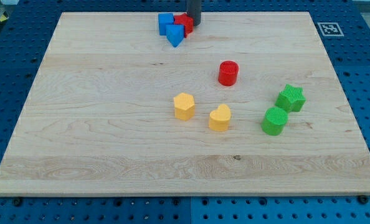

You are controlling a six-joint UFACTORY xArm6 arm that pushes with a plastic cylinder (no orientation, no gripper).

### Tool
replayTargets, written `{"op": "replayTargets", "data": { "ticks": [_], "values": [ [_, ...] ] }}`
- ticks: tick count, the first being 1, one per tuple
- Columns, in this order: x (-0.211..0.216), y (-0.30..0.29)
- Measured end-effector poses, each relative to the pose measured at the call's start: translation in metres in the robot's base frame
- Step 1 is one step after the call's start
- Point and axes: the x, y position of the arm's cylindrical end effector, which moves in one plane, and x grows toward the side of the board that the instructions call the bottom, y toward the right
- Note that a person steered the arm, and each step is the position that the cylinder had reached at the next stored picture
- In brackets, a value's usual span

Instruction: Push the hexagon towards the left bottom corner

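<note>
The rod (193,12) is cut off by the view's top edge; only a short dark stub shows, standing upright at the far edge of the board (110,155). My tip (193,23) is at its lower end, just beside the red block (184,24) on that block's right, probably touching it, though the dark stub against the block makes contact hard to judge. No pincer on this arm: it ends in the plain rod, so there is nothing to read as wide, narrow or holding.

Far cluster, left of the tip: a blue cube (166,23) and a blue triangle (175,35) pressed together with the red block. The red block is partly hidden by the blue pieces and the rod; its shape cannot be made out.

The yellow hexagon (184,106) sits near the board's centre, well apart from the tip and nearer the view's bottom. It stands free, touching nothing. Just right of it, a little nearer still, is a yellow heart (220,117), with a gap between the two.

A red cylinder (228,73) stands alone between the far cluster and the yellow pair, right of centre.

On the right, a green star (290,98) and a green cylinder (275,121) stand close together, the cylinder nearer and slightly left.

A black-and-white tag (329,28) marks the board's far right corner.
</note>
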Motion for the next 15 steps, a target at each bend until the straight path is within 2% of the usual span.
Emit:
{"op": "replayTargets", "data": {
  "ticks": [1,2,7,10,11,13,15],
  "values": [
    [0.004,0.035],
    [0.047,0.051],
    [0.078,0.051],
    [0.221,0.048],
    [0.250,0.000],
    [0.261,-0.100],
    [0.278,-0.151]
  ]
}}
